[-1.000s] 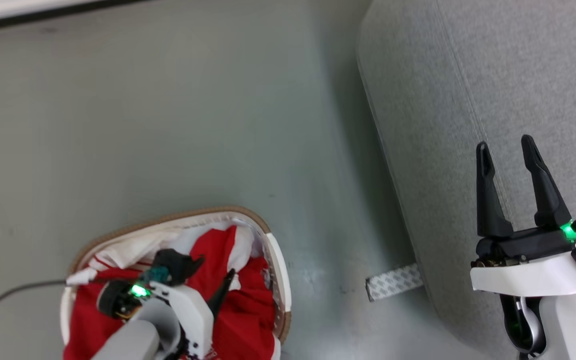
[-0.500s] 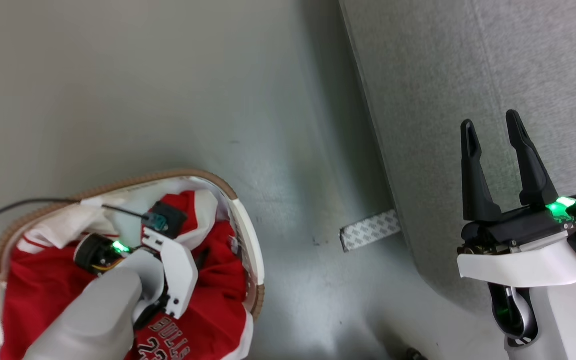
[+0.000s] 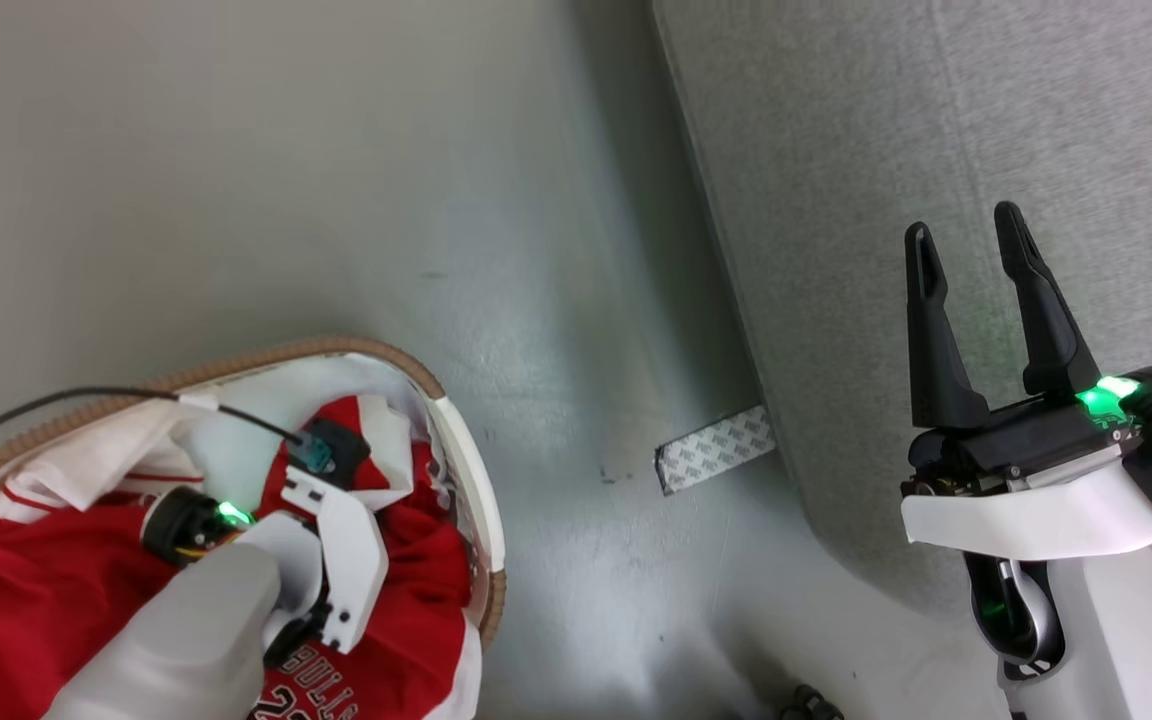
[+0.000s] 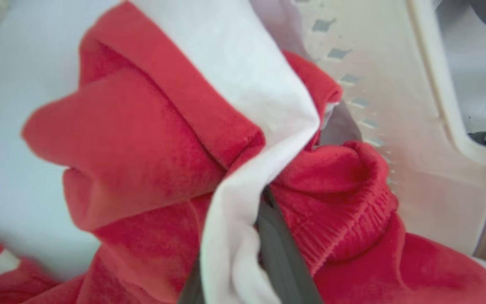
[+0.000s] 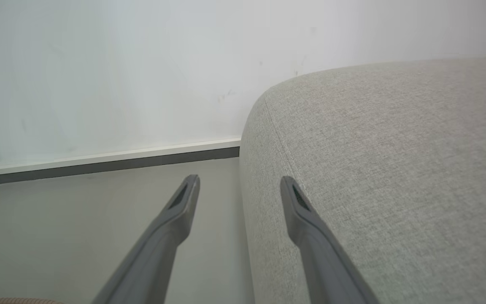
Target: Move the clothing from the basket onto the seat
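From the head, our left gripper sits plunged into the red clothing inside the basket, apart from the seat. Our right gripper hovers over the seat's edge, fingers spread. At our left wrist, the fingers pinch a red-and-white fold. At our right wrist, the spread fingers hold nothing.

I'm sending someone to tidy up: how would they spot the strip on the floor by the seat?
Find the large light grey seat on the right. At the foot of its left edge a short flat strip lies on the floor. Only it carries a grey-and-white dotted pattern; floor and seat are plain.
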`<state>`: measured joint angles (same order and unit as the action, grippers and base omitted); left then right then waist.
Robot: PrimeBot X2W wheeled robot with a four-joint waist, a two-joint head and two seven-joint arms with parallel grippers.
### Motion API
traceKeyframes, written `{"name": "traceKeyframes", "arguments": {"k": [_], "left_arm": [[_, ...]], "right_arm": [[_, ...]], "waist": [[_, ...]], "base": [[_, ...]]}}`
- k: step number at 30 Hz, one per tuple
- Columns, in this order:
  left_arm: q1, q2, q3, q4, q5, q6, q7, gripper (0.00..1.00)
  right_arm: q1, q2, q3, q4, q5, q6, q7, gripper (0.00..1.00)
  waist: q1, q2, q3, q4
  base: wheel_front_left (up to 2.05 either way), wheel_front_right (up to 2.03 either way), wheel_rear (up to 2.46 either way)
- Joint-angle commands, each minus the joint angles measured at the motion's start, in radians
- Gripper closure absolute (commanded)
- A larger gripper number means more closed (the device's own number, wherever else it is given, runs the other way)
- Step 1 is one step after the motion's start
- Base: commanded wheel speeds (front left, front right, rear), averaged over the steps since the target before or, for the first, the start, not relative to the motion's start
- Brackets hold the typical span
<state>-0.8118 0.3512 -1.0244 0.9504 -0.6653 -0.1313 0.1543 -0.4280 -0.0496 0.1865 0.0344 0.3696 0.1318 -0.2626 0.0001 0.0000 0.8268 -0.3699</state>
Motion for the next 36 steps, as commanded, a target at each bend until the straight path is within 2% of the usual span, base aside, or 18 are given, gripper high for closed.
{"name": "traceKeyframes", "arguments": {"k": [1,6,10,15,21,29,36], "left_arm": [[0.017,0.008,-0.014,0.004,-0.026,0.002,-0.022,1.00],[0.053,-0.005,-0.032,0.004,-0.083,0.002,-0.088,1.00],[0.096,-0.031,0.001,-0.006,-0.170,0.002,-0.180,1.00],[0.159,-0.062,-0.004,-0.036,-0.239,0.002,-0.272,1.00],[0.235,-0.053,-0.005,-0.090,-0.284,0.002,-0.371,1.00],[0.293,-0.015,0.034,-0.280,-0.250,0.011,-0.419,1.00],[0.358,0.029,0.113,-0.509,-0.220,0.082,-0.419,1.00]], "right_arm": [[0.005,-0.002,0.001,0.007,-0.006,-0.002,-0.003,0.00],[0.031,-0.002,-0.005,0.023,-0.017,-0.002,-0.003,0.00],[0.051,-0.002,0.001,0.040,-0.038,-0.002,-0.003,0.00],[0.088,-0.002,-0.010,0.063,-0.075,-0.002,-0.003,0.00],[0.141,-0.002,-0.027,0.095,-0.086,-0.002,-0.003,0.00],[0.209,-0.002,-0.020,0.136,-0.116,-0.002,-0.003,0.00],[0.243,-0.002,-0.010,0.159,-0.122,-0.002,-0.003,0.00]], "waist": [[-0.0001,0.0000,-0.042,0.002],[-0.0001,0.0000,-0.130,0.022],[-0.0001,0.0000,-0.234,0.057],[-0.0001,0.0000,-0.370,0.111],[-0.0001,0.0000,-0.519,0.162],[-0.0001,0.0000,-0.662,0.240],[-0.0001,0.0000,-0.753,0.280]], "base": [[0.00,0.00,0.00],[0.00,0.00,0.00],[0.00,0.00,0.00],[0.00,0.00,0.00],[0.00,0.00,0.00],[0.00,0.00,0.00],[0.00,0.00,0.00]]}}
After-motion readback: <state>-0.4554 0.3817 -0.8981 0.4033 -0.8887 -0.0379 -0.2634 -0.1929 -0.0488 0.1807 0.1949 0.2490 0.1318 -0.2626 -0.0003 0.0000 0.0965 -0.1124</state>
